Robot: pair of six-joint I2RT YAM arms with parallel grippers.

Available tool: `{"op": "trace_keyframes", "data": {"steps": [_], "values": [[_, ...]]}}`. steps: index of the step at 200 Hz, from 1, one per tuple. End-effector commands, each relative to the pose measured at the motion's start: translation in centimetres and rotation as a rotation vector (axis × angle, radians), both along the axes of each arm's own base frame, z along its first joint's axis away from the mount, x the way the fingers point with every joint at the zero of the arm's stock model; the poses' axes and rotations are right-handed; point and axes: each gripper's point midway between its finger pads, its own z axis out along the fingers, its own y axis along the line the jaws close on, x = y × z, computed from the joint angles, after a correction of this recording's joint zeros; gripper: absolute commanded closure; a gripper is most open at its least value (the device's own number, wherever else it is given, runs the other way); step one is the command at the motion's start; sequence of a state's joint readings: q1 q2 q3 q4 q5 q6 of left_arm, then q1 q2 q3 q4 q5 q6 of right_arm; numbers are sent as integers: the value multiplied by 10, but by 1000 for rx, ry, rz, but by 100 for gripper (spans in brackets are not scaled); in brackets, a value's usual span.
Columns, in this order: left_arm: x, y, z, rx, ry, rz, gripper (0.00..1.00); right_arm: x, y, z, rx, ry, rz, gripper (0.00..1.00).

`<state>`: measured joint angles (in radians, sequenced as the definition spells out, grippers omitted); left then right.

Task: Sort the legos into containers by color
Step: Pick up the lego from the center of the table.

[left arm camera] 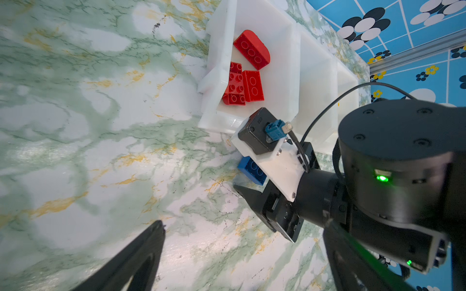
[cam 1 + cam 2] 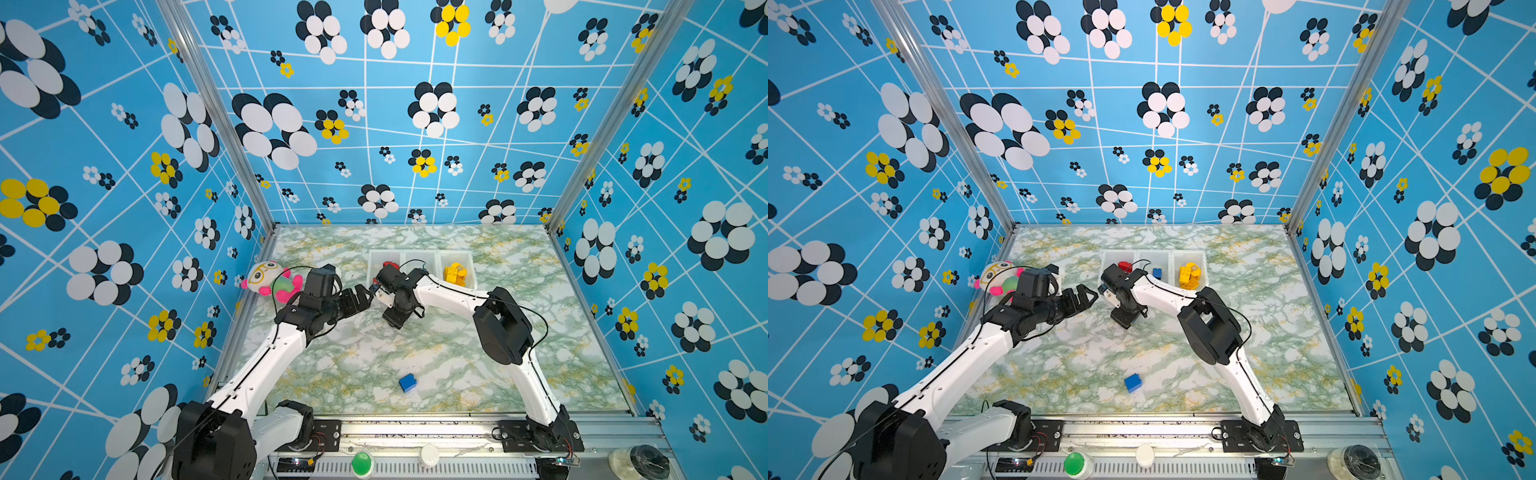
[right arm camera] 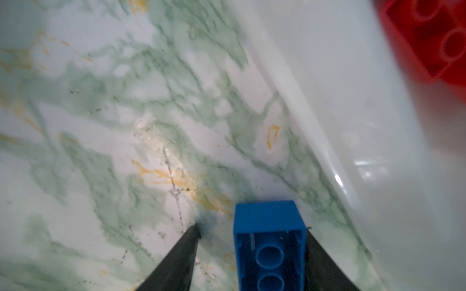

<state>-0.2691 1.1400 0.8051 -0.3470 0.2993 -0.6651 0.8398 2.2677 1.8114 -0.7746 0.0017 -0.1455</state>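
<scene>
looking down in both top views, i see my right gripper [image 2: 376, 286] low at the near corner of the row of three white bins [image 2: 419, 259], which sits on the marble table [image 2: 415, 357]. the red bricks [image 2: 1124, 266] lie in one end bin, a blue piece [image 2: 1157, 272] in the middle one, yellow bricks [image 2: 455, 273] in the far end bin. a loose blue brick [image 2: 407, 382] sits well apart near the front. my left gripper [image 2: 361, 296] hovers spread wide, holding nothing, near a plush toy [image 2: 272, 279].

in the left wrist view, the red bricks fill the nearest bin and a second blue brick [image 1: 252, 171] lies just outside it, under my right wrist.

in the right wrist view, that blue brick [image 3: 269, 247] touches one finger [image 3: 325, 262]; the other finger [image 3: 174, 262] stands clear, so my grip is not closed on it.
</scene>
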Motion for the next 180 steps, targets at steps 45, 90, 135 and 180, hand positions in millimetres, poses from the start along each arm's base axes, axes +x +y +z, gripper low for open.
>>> {"op": "trace_keyframes", "data": {"steps": [45,90,135,180], "values": [[-6,3,2,-2,1,-6,1,3,0,5,-20,-36,-22,64],[-7,3,3,-3,-1,-6,1,3,-3,12,-15,-53,-52,78],[-8,2,0,-9,3,-5,1,2,-11,46,54,-113,-126,81],[-7,1,-1,-13,5,-8,1,3,-19,76,100,-166,-190,81]]}}
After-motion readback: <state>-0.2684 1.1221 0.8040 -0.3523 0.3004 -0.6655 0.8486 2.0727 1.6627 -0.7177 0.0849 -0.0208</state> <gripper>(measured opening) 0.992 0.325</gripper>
